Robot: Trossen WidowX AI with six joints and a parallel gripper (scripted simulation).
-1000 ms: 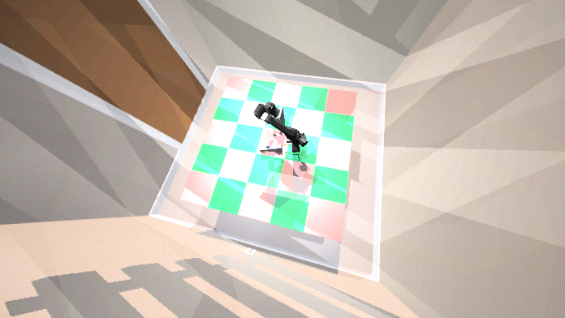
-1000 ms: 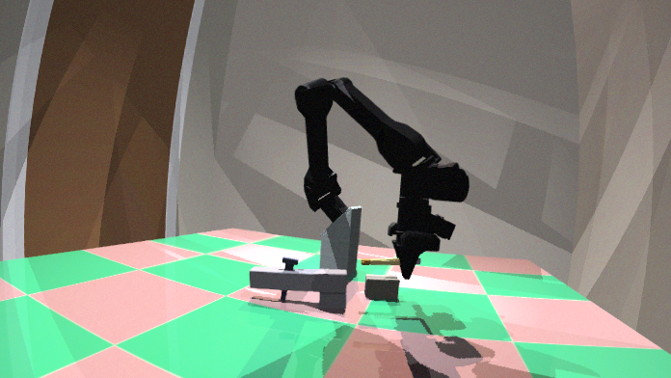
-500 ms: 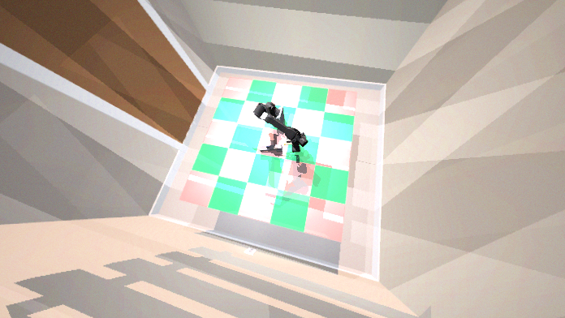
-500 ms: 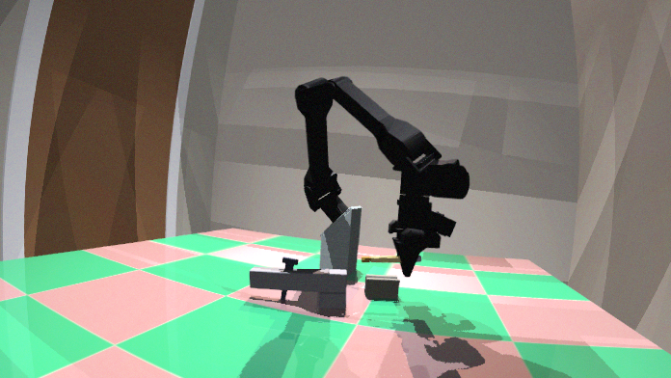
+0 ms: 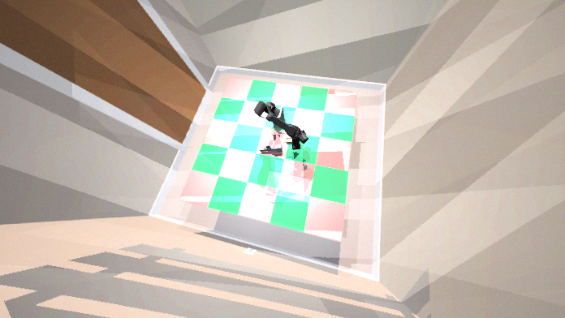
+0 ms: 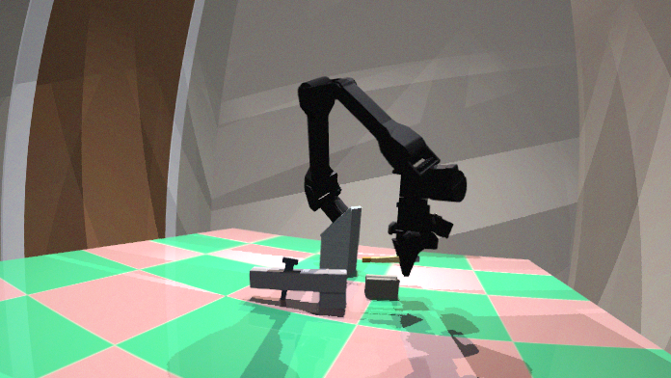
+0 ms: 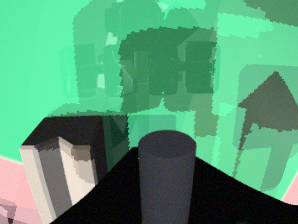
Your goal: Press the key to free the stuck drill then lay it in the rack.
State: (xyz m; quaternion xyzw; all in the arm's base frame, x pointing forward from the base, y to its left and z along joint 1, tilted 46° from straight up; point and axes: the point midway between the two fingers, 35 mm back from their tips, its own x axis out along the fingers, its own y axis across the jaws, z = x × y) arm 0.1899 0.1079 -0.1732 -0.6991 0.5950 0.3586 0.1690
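Observation:
My gripper (image 5: 296, 148) (image 6: 406, 273) (image 7: 154, 156) points down, shut on the drill, right of the rack in the exterior view. The drill (image 5: 289, 141) (image 6: 378, 259) (image 7: 167, 190) lies level across the fingers, above the board; its yellow end points left in the exterior view, its dark grey round end right. The rack (image 6: 382, 288) (image 7: 50, 172), a small block with grooves, stands at lower left in the wrist view. The black T-shaped key (image 6: 290, 264) stands through the grey bar (image 5: 272, 152) (image 6: 310, 280). How far it is pressed is unclear.
A tall grey wedge-shaped plate (image 6: 338, 251) stands behind the bar's right end. The arm's base is behind it. The chequered board (image 5: 329, 184) (image 6: 116, 309) lies under everything, with raised pale edges (image 5: 381, 182) around it.

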